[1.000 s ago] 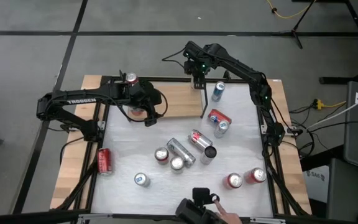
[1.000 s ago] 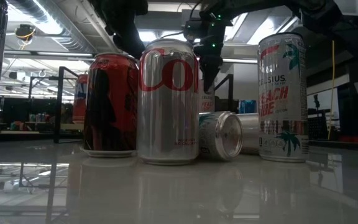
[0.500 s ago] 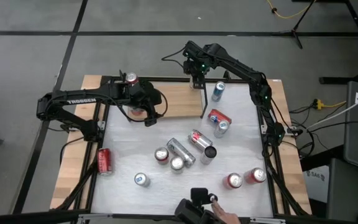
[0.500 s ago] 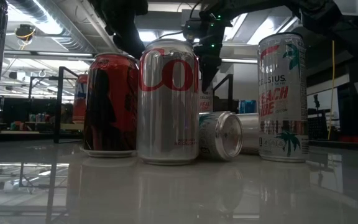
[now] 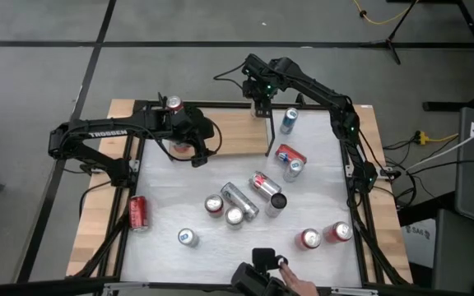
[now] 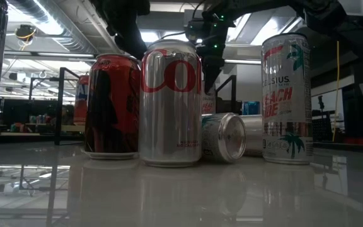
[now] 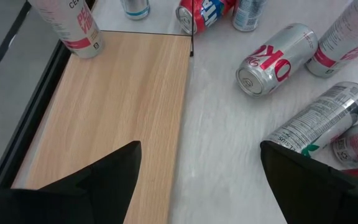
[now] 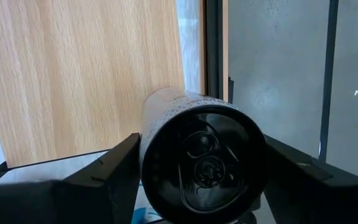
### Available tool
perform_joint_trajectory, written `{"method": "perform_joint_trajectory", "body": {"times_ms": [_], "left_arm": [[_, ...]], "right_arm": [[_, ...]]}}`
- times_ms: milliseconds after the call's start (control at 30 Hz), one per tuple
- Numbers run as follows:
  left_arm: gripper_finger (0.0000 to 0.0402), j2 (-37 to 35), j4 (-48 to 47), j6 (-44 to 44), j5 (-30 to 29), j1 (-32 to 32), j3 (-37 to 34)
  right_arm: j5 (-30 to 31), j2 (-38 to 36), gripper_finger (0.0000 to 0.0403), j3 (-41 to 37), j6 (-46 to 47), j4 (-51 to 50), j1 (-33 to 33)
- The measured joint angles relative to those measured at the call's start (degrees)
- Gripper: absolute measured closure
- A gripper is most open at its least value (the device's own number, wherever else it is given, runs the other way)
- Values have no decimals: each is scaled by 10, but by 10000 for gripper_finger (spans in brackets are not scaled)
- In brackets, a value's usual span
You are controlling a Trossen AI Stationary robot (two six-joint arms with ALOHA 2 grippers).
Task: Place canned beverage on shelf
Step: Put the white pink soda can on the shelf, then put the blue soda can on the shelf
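The right end effector (image 8: 197, 177) grips a dark-topped can (image 8: 201, 168) upright on the shelf (image 5: 233, 131) at twelve o'clock. It should just open and release, clear of the rail. The left end effector (image 7: 197, 171) hangs open, empty, at ten o'clock.

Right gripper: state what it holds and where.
The right gripper holds a can upright by its sides, on the shelf corner.
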Motion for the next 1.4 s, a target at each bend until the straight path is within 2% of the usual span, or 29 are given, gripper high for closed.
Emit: {"method": "perform_joint_trajectory", "body": {"times_ms": [300,533,700,1067,1400], "left_arm": [[79,0,0,0,0,0,0],[79,0,0,-2,0,0,0],[79,0,0,-2,0,0,0],[79,0,0,-2,0,0,0],[79,-10,1,-13,3,-14,0]], "right_arm": [[0,0,134,0,-1,7,0],[0,1,65,0,-1,9,0],[0,0,40,0,-1,9,0],[28,-4,36,0,-1,2,7],[26,-72,36,0,7,-33,35]]}}
